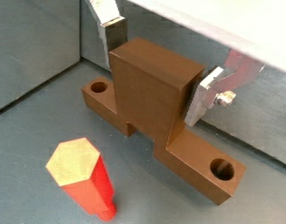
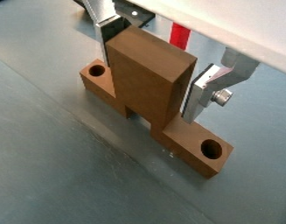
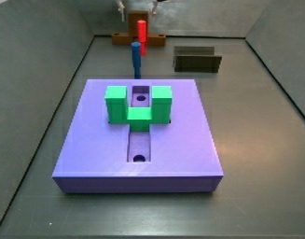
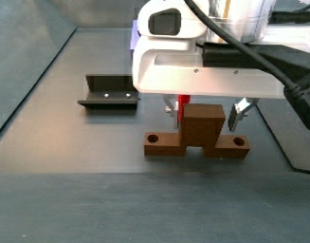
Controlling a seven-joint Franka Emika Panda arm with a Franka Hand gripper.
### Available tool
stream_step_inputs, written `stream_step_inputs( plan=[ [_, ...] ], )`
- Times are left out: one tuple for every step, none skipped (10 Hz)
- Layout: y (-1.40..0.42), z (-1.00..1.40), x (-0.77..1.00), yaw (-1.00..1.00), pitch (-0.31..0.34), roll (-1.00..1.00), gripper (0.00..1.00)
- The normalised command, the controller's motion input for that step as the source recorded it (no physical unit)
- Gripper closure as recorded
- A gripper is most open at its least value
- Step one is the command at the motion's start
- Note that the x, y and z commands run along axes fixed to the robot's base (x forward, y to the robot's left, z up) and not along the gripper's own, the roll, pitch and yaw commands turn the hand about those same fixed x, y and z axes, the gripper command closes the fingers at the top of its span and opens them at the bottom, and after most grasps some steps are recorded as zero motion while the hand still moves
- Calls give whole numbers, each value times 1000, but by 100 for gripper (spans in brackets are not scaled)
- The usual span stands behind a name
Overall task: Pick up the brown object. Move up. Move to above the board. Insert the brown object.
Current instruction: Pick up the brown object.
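Around the brown object [image 1: 156, 96] (still floored), the gripper [image 1: 163, 74] jaws stand spread.

A thin red peg and a thin blue peg [image 3: 138, 47] stand upright on the grey floor [image 3: 255, 112]. A dark open box [image 4: 109, 93] sits on the same floor, apart from the pegs, holes visible in its back wall

I see the brown object [image 1: 156, 101] orange-brown, silver hand [image 1: 163, 66], purple board [image 3: 136, 135], green bracket [image 3: 138, 105], red peg, blue peg [image 3: 137, 47].
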Motion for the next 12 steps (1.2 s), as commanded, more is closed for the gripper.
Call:
stream_step_inputs(
  plan=[
    [0, -231, 0, 0, -76, -9, 0],
    [0, -186, 0, 0, -74, -26, 0],
    [20, -177, 0, 0, -63, -19, 0],
    [51, -234, -17, 0, -60, -10, 0],
    [29, -117, 0, 0, -51, -26, 0],
    [0, 0, 0, 0, 0, 0, 0],
    [0, 0, 0, 0, 0, 0, 100],
    [0, 0, 0, 0, 0, 0, 100],
    [0, 0, 0, 0, 0, 0, 100],
    [0, 0, 0, 0, 0, 0, 100],
    [0, 0, 0, 0, 0, 0, 100],
    [0, 0, 0, 0, 0, 0, 100]
  ],
)
